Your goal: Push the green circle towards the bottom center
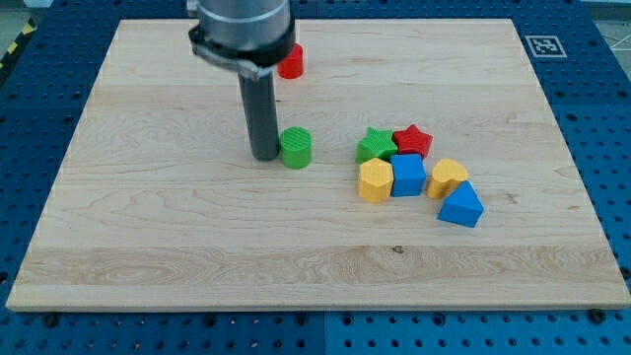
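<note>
Green circle (295, 148): a short ribbed cylinder that stood upright, flat face up, left of centre on the wooden board (197, 247).
My tip (264, 156): a bare dark rod that gripped nothing, just beside the circle's left.
Red block (290, 62): partly hidden behind the arm; shape unclear.
Cluster at right: green star (374, 144), red star (412, 140), yellow hexagon (375, 181), blue cube (407, 175), yellow heart (448, 177), blue triangle (461, 205).

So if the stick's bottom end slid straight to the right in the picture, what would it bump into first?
My tip would meet the green circle first; it sits right beside it on the view's right, nearly touching. The green star lies farther along.
</note>
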